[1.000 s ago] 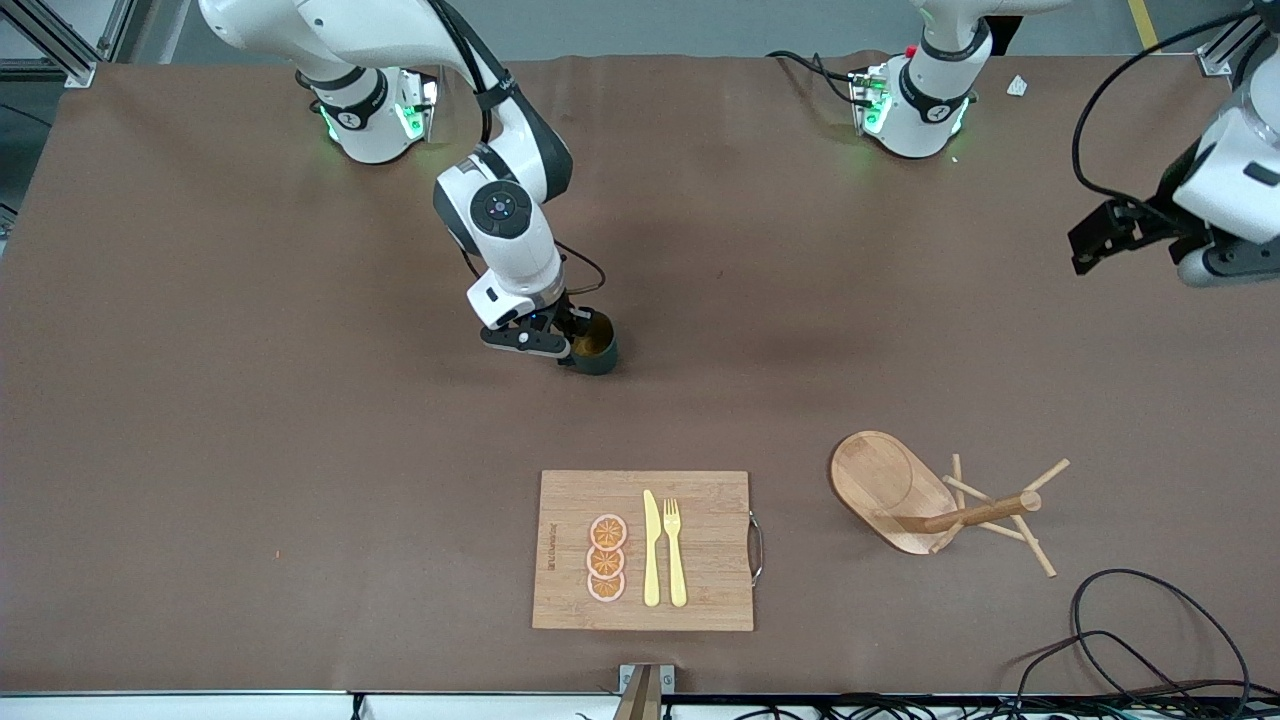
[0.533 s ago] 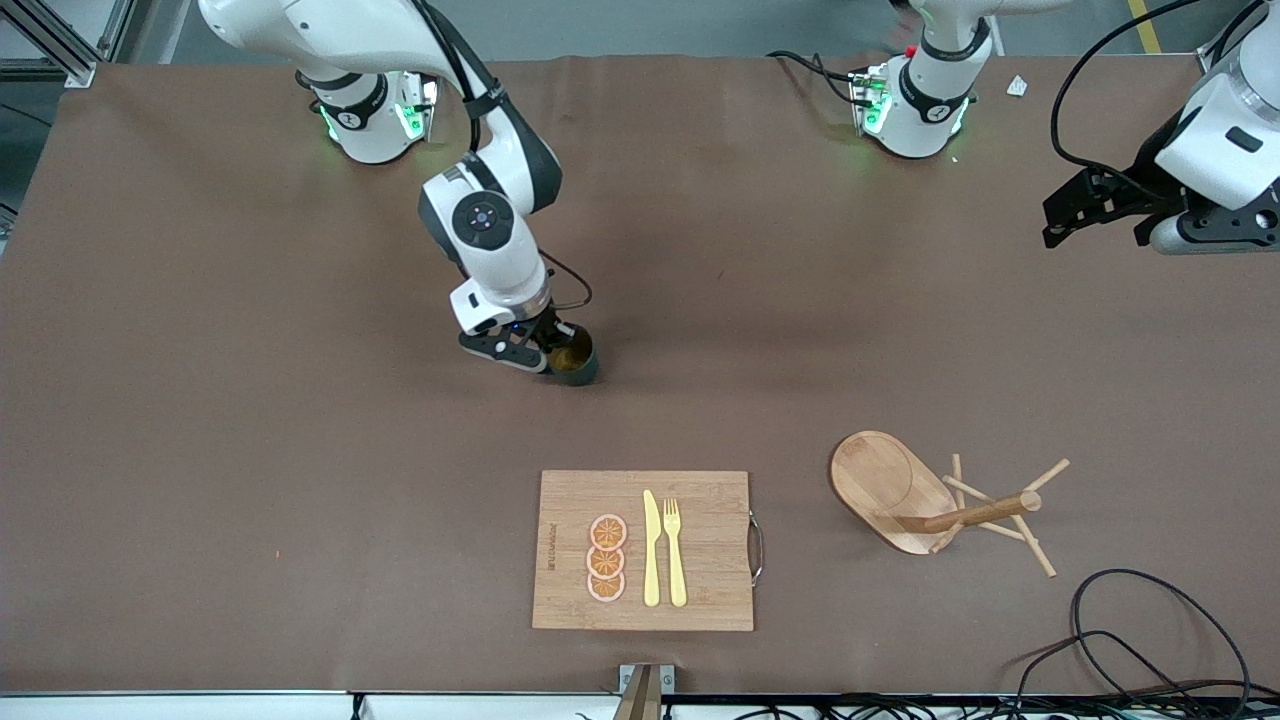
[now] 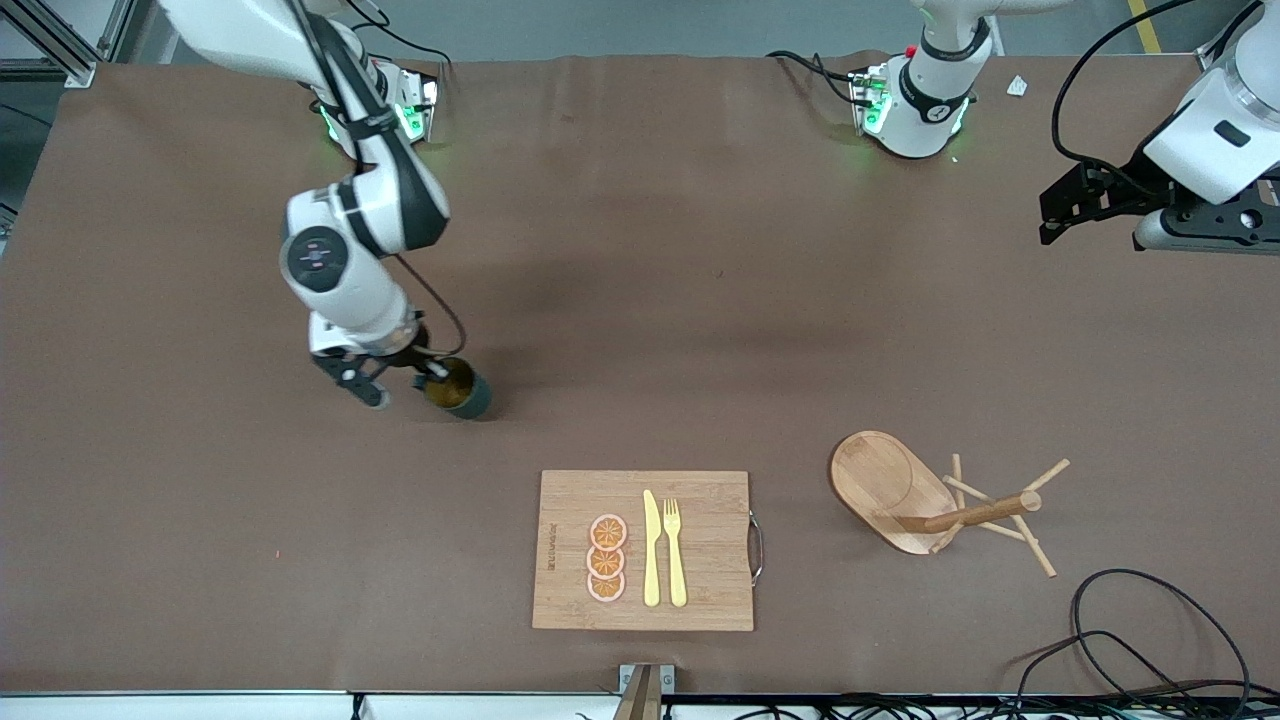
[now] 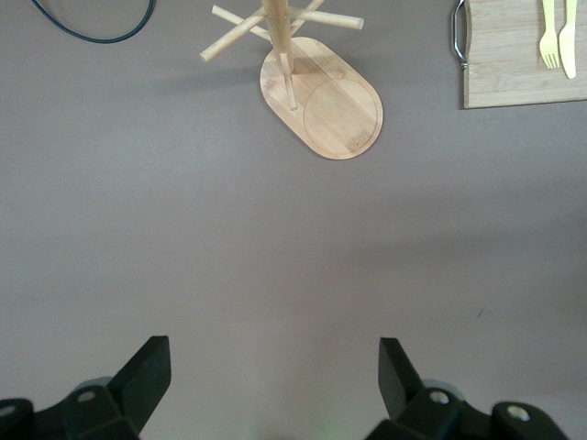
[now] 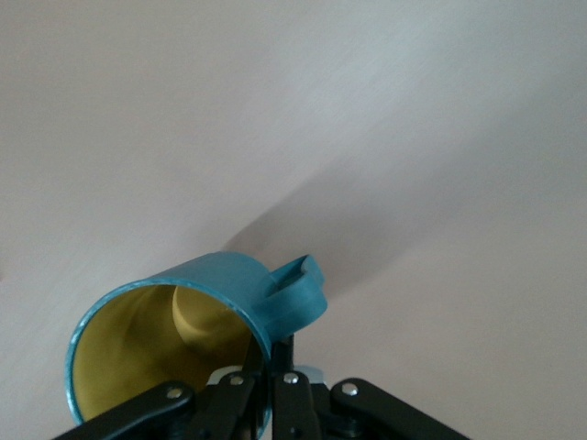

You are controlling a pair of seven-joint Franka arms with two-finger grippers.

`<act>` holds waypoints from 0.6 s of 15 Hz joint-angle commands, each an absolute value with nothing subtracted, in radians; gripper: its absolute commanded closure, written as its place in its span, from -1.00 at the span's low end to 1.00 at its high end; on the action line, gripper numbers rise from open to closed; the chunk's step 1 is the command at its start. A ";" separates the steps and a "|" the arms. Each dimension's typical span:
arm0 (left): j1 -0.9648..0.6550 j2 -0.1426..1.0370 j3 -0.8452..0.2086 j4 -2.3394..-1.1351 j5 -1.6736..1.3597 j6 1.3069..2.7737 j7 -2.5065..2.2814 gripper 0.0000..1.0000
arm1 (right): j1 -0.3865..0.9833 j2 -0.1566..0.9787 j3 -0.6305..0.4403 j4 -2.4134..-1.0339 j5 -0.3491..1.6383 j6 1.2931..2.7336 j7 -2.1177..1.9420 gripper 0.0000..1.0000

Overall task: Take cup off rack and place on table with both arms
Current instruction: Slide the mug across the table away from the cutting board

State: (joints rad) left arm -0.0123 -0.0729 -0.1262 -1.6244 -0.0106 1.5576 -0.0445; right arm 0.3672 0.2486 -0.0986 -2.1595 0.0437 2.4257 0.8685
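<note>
Right claw [image 3: 432, 378] pinches cup [image 3: 458, 389] by its rim, low over counter [image 3: 700, 300], for set-down; left claw [image 4: 275, 385] spread, waiting high above counter.

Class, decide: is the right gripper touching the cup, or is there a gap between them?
Touching. The right wrist view shows the right gripper with its fingers shut on the rim of the cup beside its handle, one inside and one outside the wall.

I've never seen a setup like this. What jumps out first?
The right gripper holds a teal cup by its rim, jaws shut, above the table toward the right arm's end. The wooden rack stands bare beside the cutting board, and the left gripper waits open above the left arm's end.
</note>
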 commanded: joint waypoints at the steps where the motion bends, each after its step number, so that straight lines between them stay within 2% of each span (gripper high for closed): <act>1: -0.008 -0.083 -0.129 -1.632 -0.021 1.569 -0.037 -1.00 | 0.206 0.180 -0.078 -2.241 0.035 2.434 0.680 0.99; 5: -0.012 -0.078 -0.130 -1.629 0.026 1.569 -0.058 -1.00 | 0.016 0.173 -0.077 -2.264 0.035 2.437 0.410 0.99; 9: -0.012 -0.080 -0.132 -1.629 0.034 1.569 -0.072 -1.00 | -0.078 0.172 -0.077 -2.296 0.035 2.445 0.302 1.00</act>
State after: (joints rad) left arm -0.0122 -0.0726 -0.1268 -1.6248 0.0139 1.5592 -0.0605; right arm -0.0408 0.2157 -0.1009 -2.2388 0.0406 2.4279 0.3395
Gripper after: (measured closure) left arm 0.000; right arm 0.947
